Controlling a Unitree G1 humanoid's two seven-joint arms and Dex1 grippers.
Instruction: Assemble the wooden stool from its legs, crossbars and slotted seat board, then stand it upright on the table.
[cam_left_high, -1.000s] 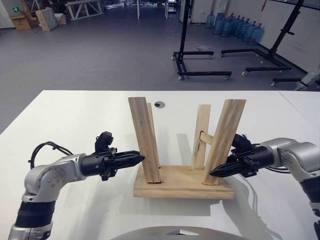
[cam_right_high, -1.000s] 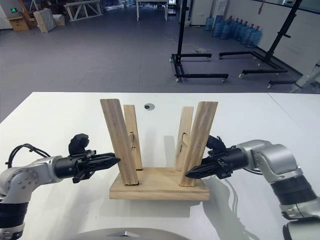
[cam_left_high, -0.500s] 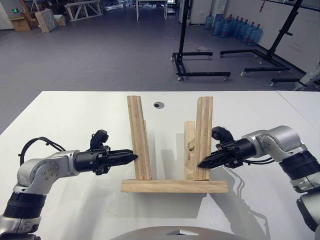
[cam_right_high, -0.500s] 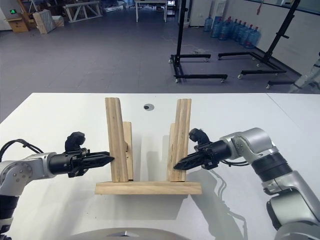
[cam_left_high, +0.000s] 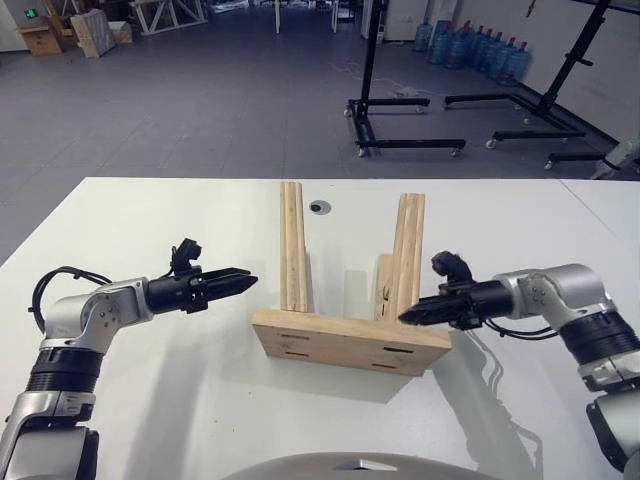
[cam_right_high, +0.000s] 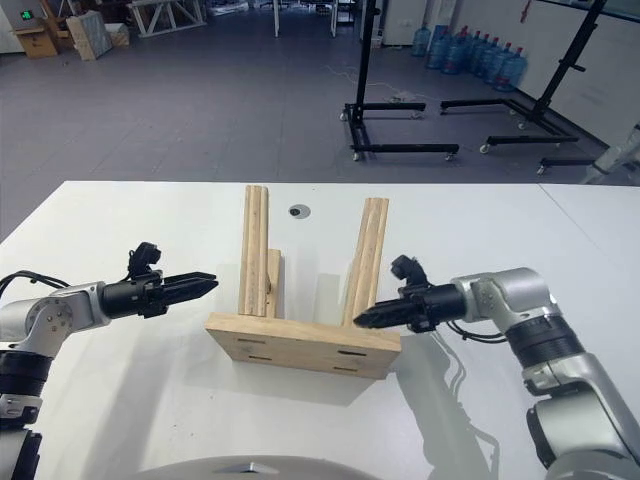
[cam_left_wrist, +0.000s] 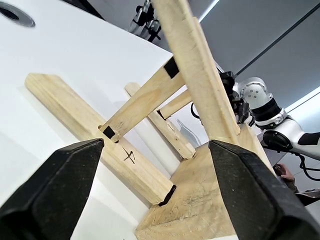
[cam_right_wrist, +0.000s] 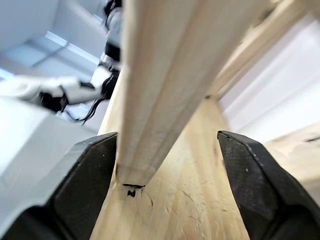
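White table (cam_left_high: 130, 220), grey workshop floor (cam_left_high: 200, 100)

Spread pincer (cam_right_wrist: 165, 139) straddles a leg (cam_right_wrist: 170, 75) at the seat board (cam_right_wrist: 186, 202).

The seat board (cam_left_high: 350, 342) was pale bare wood, matt, with fine grain showing. The legs (cam_left_high: 293, 247) and crossbars (cam_left_wrist: 145, 97) were the same light wood, sanded smooth and unvarnished in look. The table (cam_left_high: 140, 220) had a smooth white top with a faint sheen. The fingers (cam_left_wrist: 50, 195) of the left gripper (cam_left_high: 248, 279) and of the right gripper (cam_left_high: 405, 319) were matt black and plastic-looking. Far behind, the floor (cam_left_high: 200, 100) was smooth grey with a dull gloss, and the wheeled racks (cam_left_high: 400, 100) looked like black-painted metal.
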